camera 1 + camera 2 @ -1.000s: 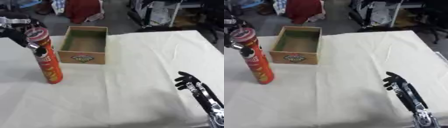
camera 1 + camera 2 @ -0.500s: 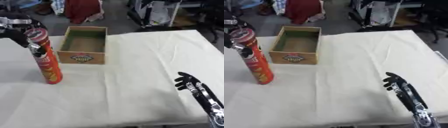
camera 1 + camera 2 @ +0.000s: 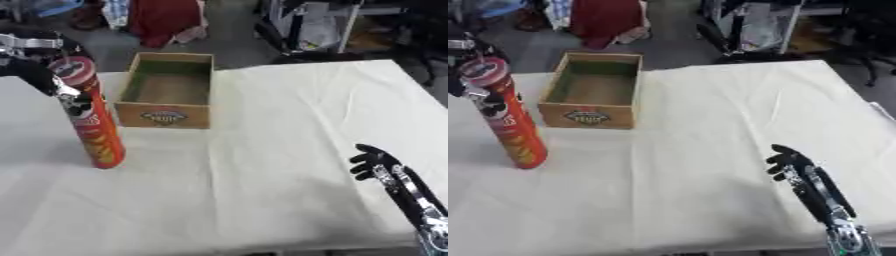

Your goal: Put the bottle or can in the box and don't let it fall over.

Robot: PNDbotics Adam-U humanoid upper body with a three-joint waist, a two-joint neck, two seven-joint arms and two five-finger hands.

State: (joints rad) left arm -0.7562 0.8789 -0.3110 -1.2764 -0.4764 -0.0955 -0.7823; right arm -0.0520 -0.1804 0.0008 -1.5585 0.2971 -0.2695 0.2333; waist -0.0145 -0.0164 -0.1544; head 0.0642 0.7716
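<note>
Tall red can (image 3: pixel 89 117) stands upright on the worktop (image 3: pixel 289 125), just left of the wooden box (image 3: pixel 168 91). Left robot hand (image 3: pixel 39 75) is curled round its top. Likely light, stiff, slick, top-heavy; a mid-body hold seems safer. Right robot hand (image 3: pixel 791 162) idles, fingers relaxed.

The wooden box (image 3: pixel 167 91) sits open-topped at the far side of the surface (image 3: pixel 289 125), its inside bare, so nothing blocks entry from above. Just beside its left wall stands the tall red chip can (image 3: pixel 87 115), upright and slightly tilted, with the left hand (image 3: pixel 35 70) at its top (the box's near-left corner is the closest obstacle). The cloth to the right of the box lies bare as far as the right hand (image 3: pixel 376 162), low near the right corner, well apart.
</note>
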